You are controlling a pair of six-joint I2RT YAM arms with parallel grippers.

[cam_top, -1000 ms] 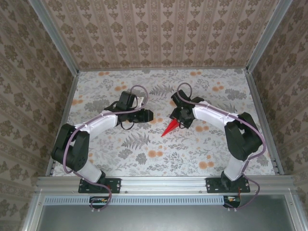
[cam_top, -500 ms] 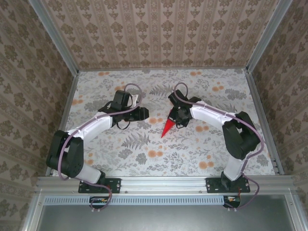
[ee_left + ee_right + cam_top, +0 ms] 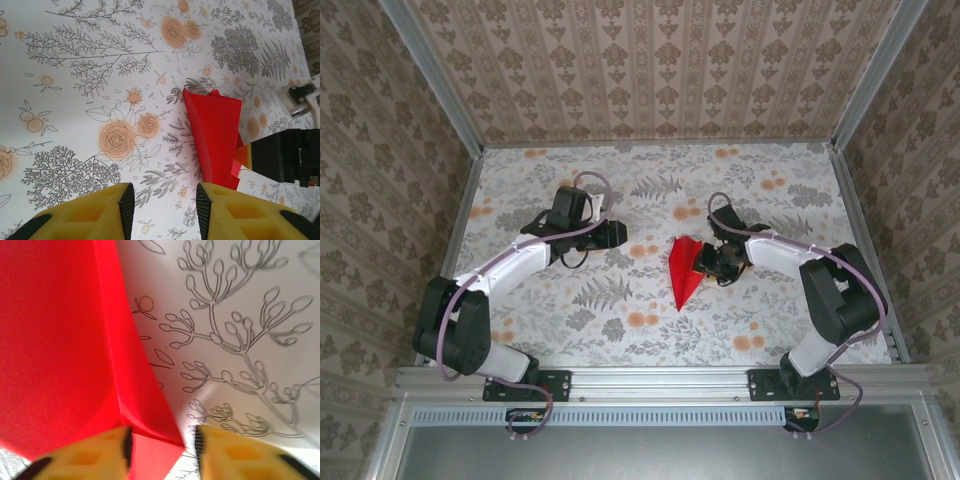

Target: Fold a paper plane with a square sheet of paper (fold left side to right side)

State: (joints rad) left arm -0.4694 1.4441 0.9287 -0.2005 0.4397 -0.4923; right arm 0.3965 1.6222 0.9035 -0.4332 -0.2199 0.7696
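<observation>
Paper plane (image 3: 684, 270) lies at middle of table (image 3: 790, 200), nose toward near edge. Right gripper (image 3: 160, 436) jaws apart, straddling plane's right flap; pad contact possibly nil, close view blurred. Left gripper (image 3: 165, 192) spread, empty, off to left. Risk: right fingers pulling away snag raised flap, drag plane askew, spring creases open.

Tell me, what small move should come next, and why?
Probably draw the right gripper back off the paper plane: its jaws stand apart around the plane's edge, the plane lies on the table, and the left gripper is open, apart from it.
</observation>
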